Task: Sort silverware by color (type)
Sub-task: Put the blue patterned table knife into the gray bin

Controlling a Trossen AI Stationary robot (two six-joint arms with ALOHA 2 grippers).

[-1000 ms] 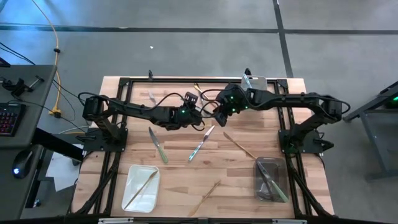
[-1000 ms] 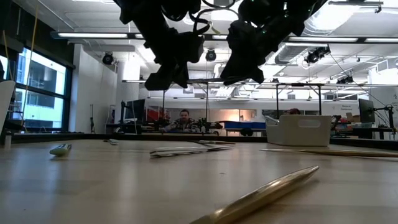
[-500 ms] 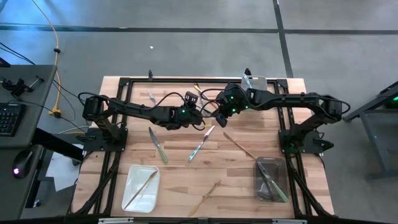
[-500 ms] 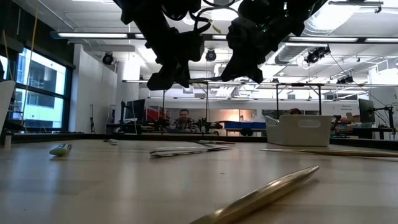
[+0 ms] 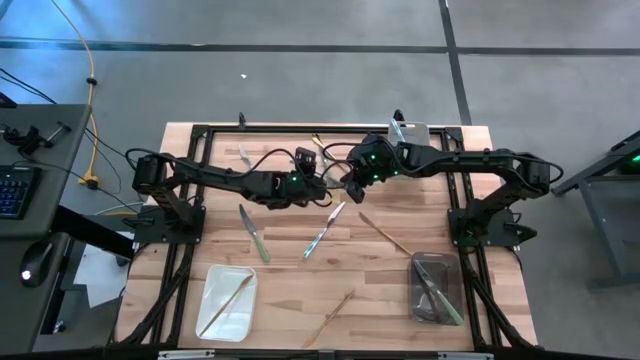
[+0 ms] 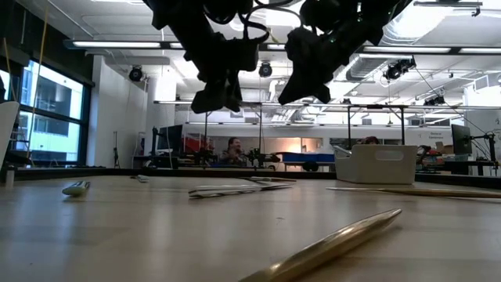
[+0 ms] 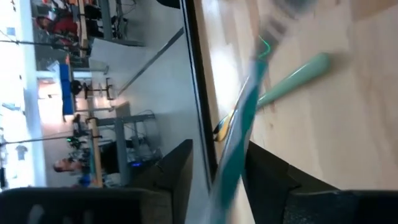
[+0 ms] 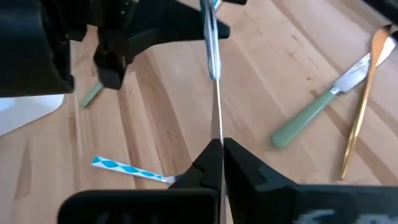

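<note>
Right fingers (image 8: 245,171) clamped on a blue-handled piece (image 8: 213,56) in mid-air; sorting looks less than half done.

Left fingers (image 7: 267,180) stand apart on either side of that piece's striped handle, above the middle of the bench (image 5: 290,290), so it hangs from the right arm alone. A white tray (image 5: 212,300) at the near left holds one gold piece (image 5: 233,295), and a dark tray (image 5: 420,300) at the near right holds green-handled pieces (image 5: 440,300). Left to sort on the bare wood are a green-handled knife (image 5: 254,235), a blue-handled knife (image 5: 322,232), two gold pieces (image 5: 385,233) (image 5: 335,312) and a few small pieces near the far edge, too small to tell apart.
</note>
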